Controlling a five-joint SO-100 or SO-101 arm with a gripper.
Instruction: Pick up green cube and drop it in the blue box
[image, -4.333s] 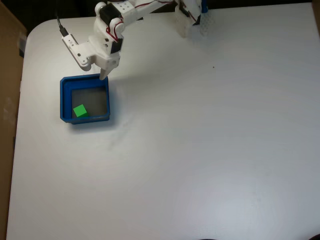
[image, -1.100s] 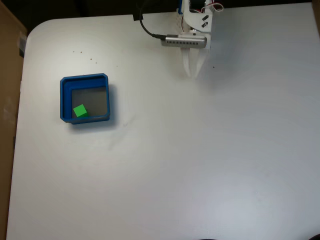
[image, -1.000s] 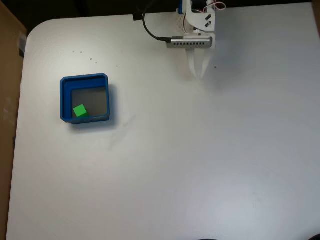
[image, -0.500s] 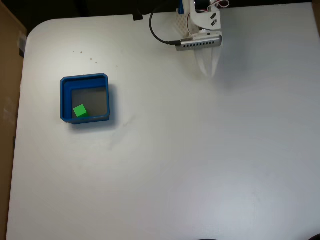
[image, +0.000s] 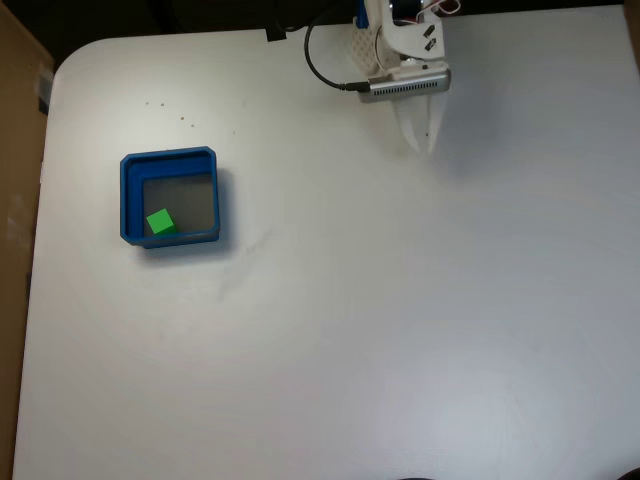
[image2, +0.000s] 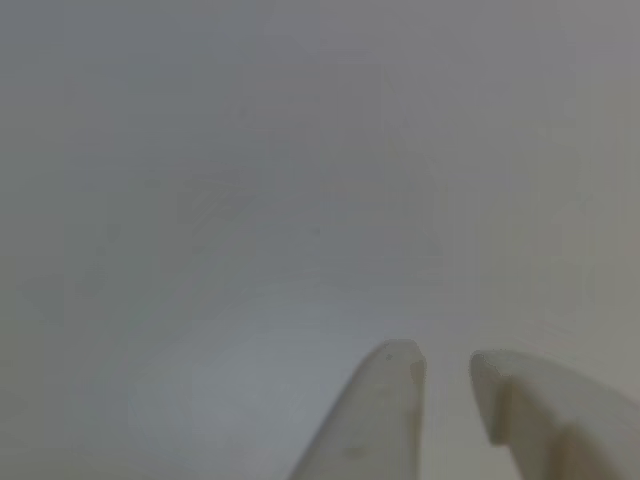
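1. the green cube (image: 159, 221) lies in the lower left corner of the blue box (image: 128, 196), at the left of the fixed view.
2. the hand (image: 422, 146) hangs over the white counter (image: 400, 320) at top centre, fingers slightly parted, holding nothing.

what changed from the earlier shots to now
The white arm swung away from the square blue plastic box, rightward in the fixed view, and its gripper now hangs empty, slightly parted, above the bare white table. The tiny green cube stayed in the box's lower-left corner; the box did not move.
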